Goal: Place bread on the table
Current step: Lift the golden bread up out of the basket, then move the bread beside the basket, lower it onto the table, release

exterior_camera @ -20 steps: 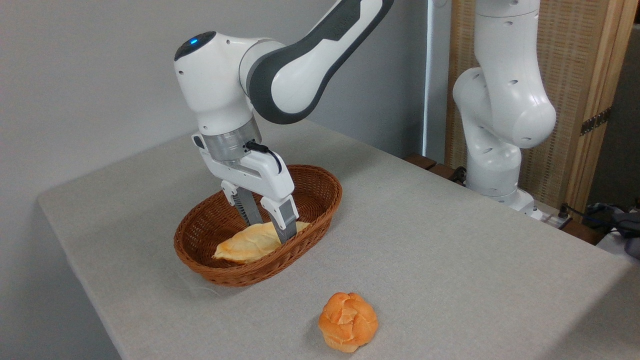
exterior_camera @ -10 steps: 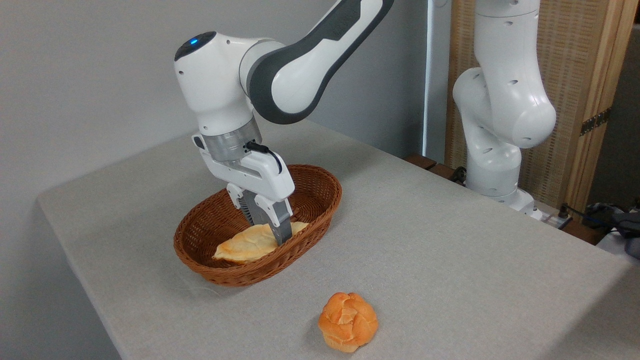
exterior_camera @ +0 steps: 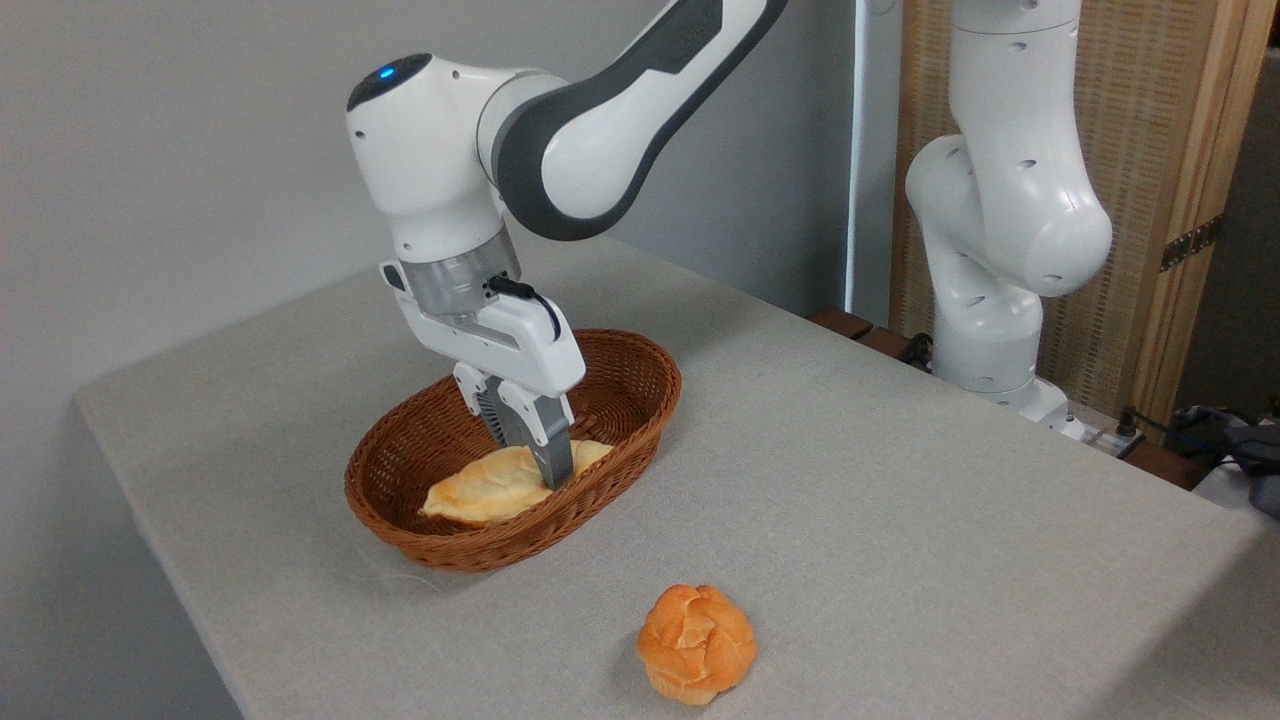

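Gripper (exterior_camera: 545, 470) pinched down on the bread (exterior_camera: 500, 483) near its right end, fingers nearly together, reaching steeply into the wicker basket (exterior_camera: 400, 500) to clear the rim. Bread lies inside the basket, not on the table (exterior_camera: 900, 480). Loaf: long, flat, pale golden, pointed ends, browner at left tip. Round knotted bun (exterior_camera: 697, 643) sits on the table, well apart.

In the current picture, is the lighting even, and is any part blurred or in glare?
Camera view: soft, even light, with faint shadows under the basket and the bun and a broad one on the table's lower right corner. The gripper, shut on the bread, is sharp, without motion blur. No strong glare, only mild shine on the white arm. The right background is darker.
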Controlling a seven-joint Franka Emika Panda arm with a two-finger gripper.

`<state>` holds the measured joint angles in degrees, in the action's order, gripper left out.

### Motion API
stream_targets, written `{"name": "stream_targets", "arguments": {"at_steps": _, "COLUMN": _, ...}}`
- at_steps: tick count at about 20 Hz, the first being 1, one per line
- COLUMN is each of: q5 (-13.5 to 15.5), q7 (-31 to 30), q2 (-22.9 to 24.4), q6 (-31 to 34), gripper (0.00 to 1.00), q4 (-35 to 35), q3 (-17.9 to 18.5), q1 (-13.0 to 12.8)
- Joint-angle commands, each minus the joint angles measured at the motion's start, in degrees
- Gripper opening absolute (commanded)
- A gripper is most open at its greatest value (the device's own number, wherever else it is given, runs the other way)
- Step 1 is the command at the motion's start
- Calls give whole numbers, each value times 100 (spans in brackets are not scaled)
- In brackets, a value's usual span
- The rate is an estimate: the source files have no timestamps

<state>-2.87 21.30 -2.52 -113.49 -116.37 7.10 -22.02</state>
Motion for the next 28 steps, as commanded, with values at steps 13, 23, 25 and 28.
{"name": "stream_targets", "arguments": {"at_steps": 13, "q5": 59, "q7": 41, "q2": 471, "q6": 739, "gripper": 40, "q4": 781, "q3": 387, "q1": 23}}
{"name": "stream_targets", "arguments": {"at_steps": 23, "q5": -55, "q7": 656, "q2": 542, "q6": 1110, "gripper": 40, "q4": 835, "q3": 1196, "q1": 23}}
{"name": "stream_targets", "arguments": {"at_steps": 25, "q5": -90, "q7": 726, "q2": 542, "q6": 1205, "gripper": 43, "q4": 835, "q3": 1259, "q1": 23}}
{"name": "stream_targets", "arguments": {"at_steps": 28, "q5": -327, "q7": 910, "q2": 524, "q6": 1460, "gripper": 59, "q4": 808, "q3": 1276, "q1": 32}}
